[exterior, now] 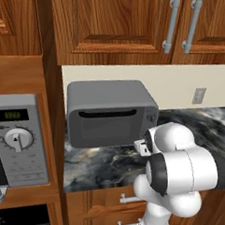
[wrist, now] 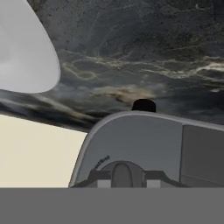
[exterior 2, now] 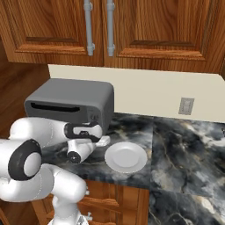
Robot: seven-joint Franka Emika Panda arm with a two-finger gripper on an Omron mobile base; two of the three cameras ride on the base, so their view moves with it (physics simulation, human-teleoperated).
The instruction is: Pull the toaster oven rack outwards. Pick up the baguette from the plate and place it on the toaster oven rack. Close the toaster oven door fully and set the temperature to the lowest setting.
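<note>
Hand [exterior 2: 103, 140] held at the knob end of the grey, round-cornered toaster oven [exterior: 109, 112], its grip impossible for me to judge, door shut, apparently for the temperature setting, while the round white plate [exterior 2: 126, 157] sits bare on the dark marbled desk [exterior 2: 184, 149] beside it.

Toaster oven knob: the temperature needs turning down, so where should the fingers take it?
Pinch the dark knob across its round sides, coming straight at the toaster oven front, right of the closed door. It is a short stub sticking out from that face, so likely only its sides offer a hold.
</note>
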